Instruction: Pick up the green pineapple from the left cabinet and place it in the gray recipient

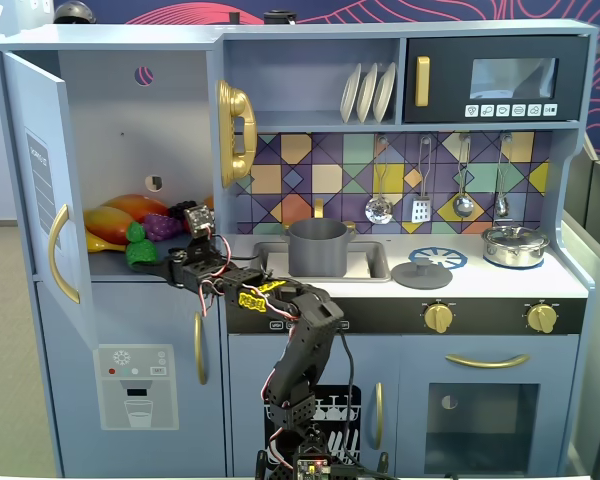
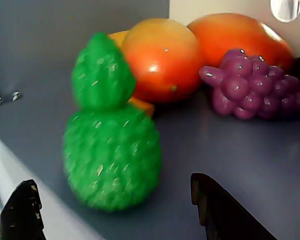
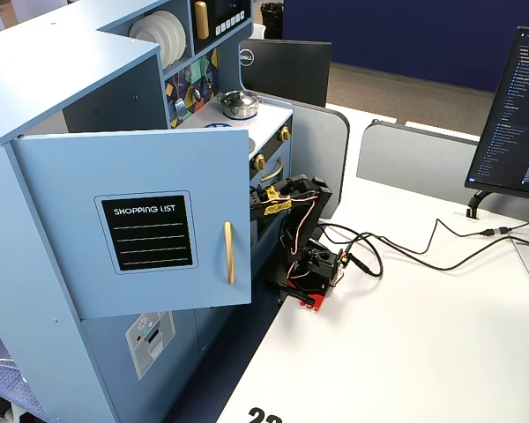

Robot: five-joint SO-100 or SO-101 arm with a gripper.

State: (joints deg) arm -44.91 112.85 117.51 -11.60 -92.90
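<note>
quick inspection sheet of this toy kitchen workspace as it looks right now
surface: blue-gray cabinet shelf, bare in front of the fruit
job's things: bumpy bright-green plastic pineapple upright on the shelf of the open left cabinet; lidless matte gray pot standing in the sink
clutter: purple grape bunch, orange and red toy fruits behind the pineapple; flat gray lid, shiny silver lidded pot
grippers: tool open, fingers either side of the pineapple, not touching
cables: black wires across the white desk
surroundings: computer monitor
</note>
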